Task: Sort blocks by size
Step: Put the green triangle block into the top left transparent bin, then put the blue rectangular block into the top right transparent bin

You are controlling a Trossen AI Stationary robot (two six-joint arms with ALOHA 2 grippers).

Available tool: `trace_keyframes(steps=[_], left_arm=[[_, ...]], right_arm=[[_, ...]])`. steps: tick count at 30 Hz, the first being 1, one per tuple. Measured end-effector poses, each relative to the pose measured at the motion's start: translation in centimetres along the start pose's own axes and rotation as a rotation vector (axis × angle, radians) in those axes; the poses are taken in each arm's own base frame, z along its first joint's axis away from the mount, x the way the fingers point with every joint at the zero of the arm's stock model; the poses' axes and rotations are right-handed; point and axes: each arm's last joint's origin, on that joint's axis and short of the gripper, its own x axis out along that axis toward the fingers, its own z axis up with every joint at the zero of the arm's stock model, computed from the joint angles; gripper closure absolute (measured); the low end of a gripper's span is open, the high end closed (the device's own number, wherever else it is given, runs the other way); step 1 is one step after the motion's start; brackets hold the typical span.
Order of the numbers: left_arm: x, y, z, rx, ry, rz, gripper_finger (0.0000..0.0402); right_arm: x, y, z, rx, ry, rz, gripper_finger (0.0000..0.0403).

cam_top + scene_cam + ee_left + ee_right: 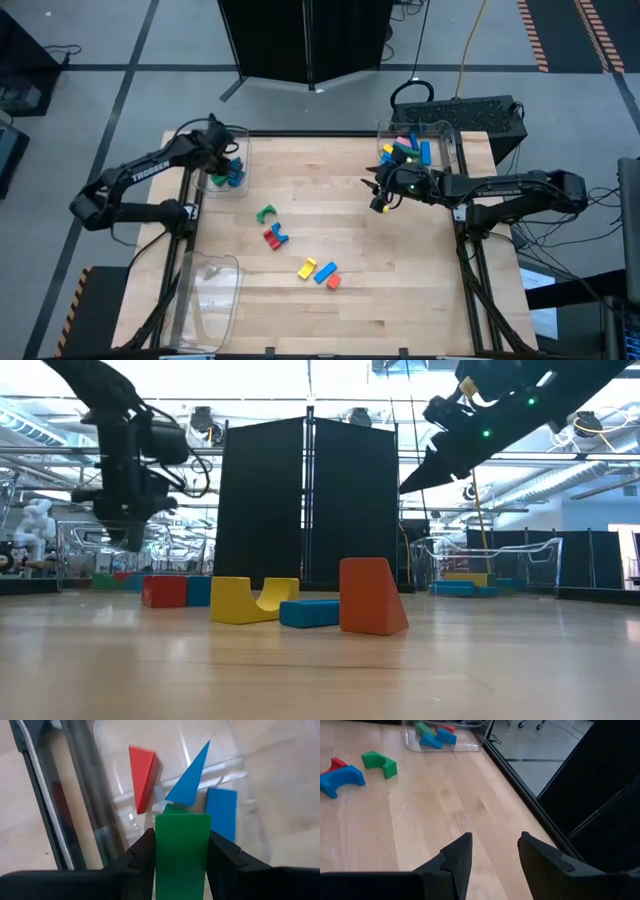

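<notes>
My left gripper [226, 166] is at the far left, over a clear bin [240, 140], shut on a green block [182, 851]. In that bin lie a red wedge [142, 777], a blue triangle [190, 777] and a blue flat block [221, 812]. My right gripper [380, 198] is open and empty, above the table to the right of centre; it also shows in its wrist view [495, 842]. On the table lie a green arch [266, 213], red and blue blocks [275, 236], and a yellow [307, 268], a blue [325, 273] and an orange block [334, 283]. My left gripper pinches the green block between its two fingers [142, 856], one on each of its two opposite sides [161, 851]. The fingers point down into the bin. The block is lifted clear, above the blocks in the bin.
A second clear bin [448, 135] with several coloured blocks stands at the far right. A third clear bin [212, 290] stands at the near left. Bare wood lies between the loose blocks and the table's right edge.
</notes>
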Motion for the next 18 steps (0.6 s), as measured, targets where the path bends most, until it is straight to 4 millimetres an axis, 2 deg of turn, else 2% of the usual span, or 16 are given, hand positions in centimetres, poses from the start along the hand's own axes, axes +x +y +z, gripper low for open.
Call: trace_keyframes(steps=[6, 12, 18], left_arm=[[1.1, -0.1, 0.0, 0.024, 0.050, 0.013, 0.0280], [2.1, -0.5, 0.4, 0.047, 0.072, -0.003, 0.0233], [2.9, -0.7, 0.6, 0.053, 0.102, 0.007, 0.0223]], right_arm=[[0.1, 0.0, 0.1, 0.005, -0.016, -0.001, 0.0250], [0.1, 0.0, 0.3, 0.009, -0.027, 0.001, 0.0250], [0.1, 0.0, 0.2, 0.009, -0.027, 0.001, 0.0250]])
